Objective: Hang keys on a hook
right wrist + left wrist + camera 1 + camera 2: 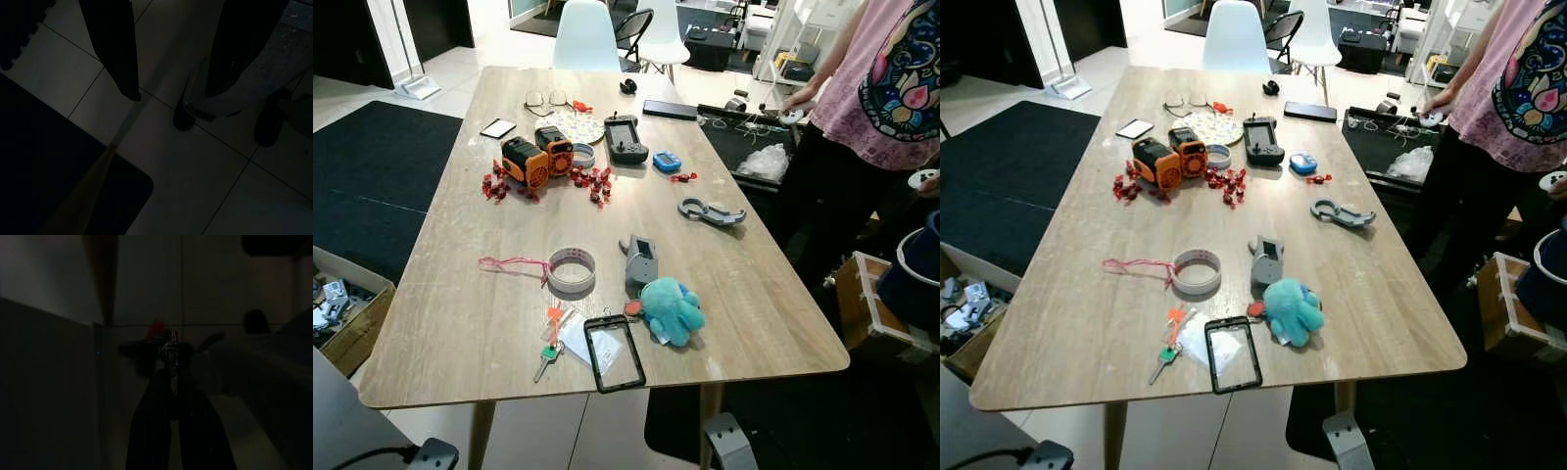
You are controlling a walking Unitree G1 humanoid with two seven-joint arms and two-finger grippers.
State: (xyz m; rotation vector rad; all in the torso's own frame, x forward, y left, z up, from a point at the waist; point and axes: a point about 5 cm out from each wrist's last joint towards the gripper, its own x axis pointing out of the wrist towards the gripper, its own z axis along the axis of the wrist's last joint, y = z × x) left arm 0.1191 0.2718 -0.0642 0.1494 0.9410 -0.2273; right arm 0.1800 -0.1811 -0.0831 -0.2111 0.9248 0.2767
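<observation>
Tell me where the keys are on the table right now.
In the left eye view the keys lie near the table's front edge, left of centre, just left of the black-framed card holder and below the tape roll.

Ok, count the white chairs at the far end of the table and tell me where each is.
2. One white chair stands at the table's far end; a second white chair sits just to its right, farther back. More may be hidden out of frame.

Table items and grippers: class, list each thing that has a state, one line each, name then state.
keys: lying flat near the table's front edge, not hung
tape roll: lying flat
glasses: unfolded
right gripper: open, over floor
left gripper: shut, holding a small shiny item
</observation>
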